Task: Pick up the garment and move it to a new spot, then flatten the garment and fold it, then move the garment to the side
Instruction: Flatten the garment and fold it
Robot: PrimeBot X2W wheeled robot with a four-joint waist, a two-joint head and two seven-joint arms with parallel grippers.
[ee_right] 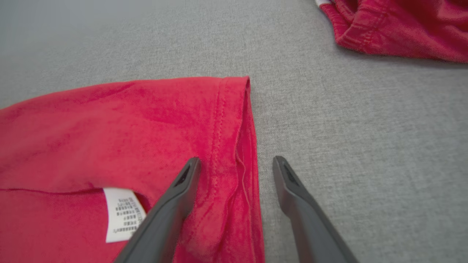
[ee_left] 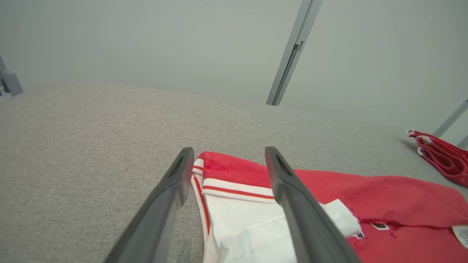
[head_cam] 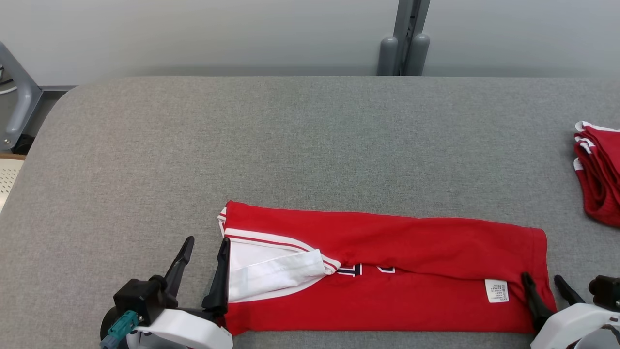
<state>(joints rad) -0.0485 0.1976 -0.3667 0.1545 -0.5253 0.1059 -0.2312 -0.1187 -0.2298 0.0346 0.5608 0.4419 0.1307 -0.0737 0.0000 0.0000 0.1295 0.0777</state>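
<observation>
In the head view, the red garment [head_cam: 411,252] is seen folded into a long band near the front edge of the grey table [head_cam: 290,135]. The left gripper [head_cam: 207,241] is held open at its collar end and the right gripper [head_cam: 541,277] open at its hem end. In the left wrist view, the white collar part [ee_left: 241,219] is seen between the spread fingers. In the right wrist view, the hem edge is seen between the fingers, beside a white label [ee_right: 122,213].

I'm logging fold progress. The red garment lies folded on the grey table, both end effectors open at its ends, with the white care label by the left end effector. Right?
Not quite: the care label lies by the right end effector, as the right wrist view shows; the rest holds.
</observation>
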